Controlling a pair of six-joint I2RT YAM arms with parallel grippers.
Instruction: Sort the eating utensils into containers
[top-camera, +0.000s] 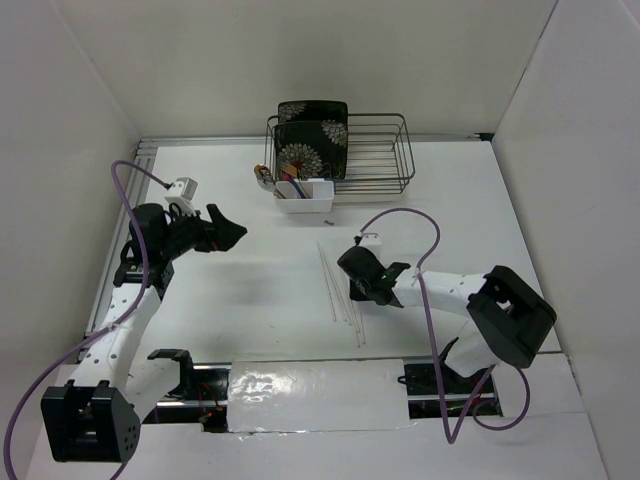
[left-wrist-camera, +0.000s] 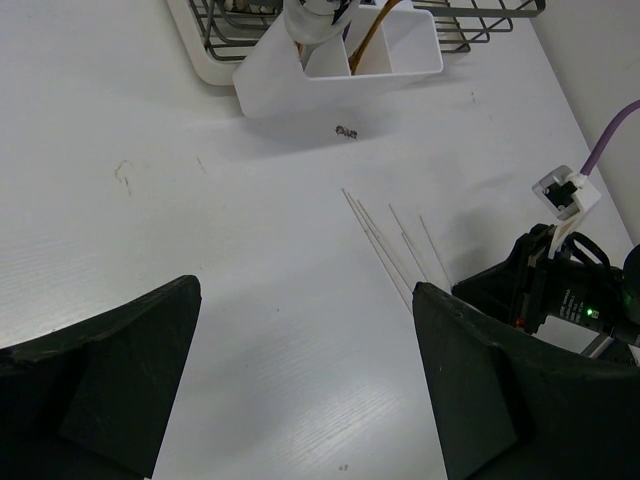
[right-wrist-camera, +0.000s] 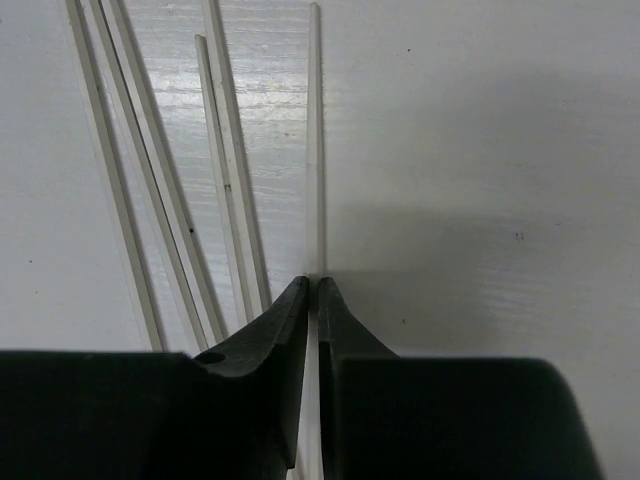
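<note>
Several thin pale chopsticks (top-camera: 340, 290) lie side by side on the white table in front of the arms. My right gripper (right-wrist-camera: 312, 285) is down at the table, shut on the rightmost chopstick (right-wrist-camera: 315, 150), which runs straight out from between the fingertips. The other chopsticks (right-wrist-camera: 150, 180) lie just to its left. The white cutlery caddy (top-camera: 303, 197) stands at the back against the wire rack, with a few utensil handles (left-wrist-camera: 375, 35) sticking out of it. My left gripper (left-wrist-camera: 305, 300) hangs open above bare table on the left, holding nothing.
A dark wire dish rack (top-camera: 375, 150) at the back holds black floral plates (top-camera: 312, 135). A small dark speck (left-wrist-camera: 346, 131) lies just in front of the caddy. White walls close in the table on three sides.
</note>
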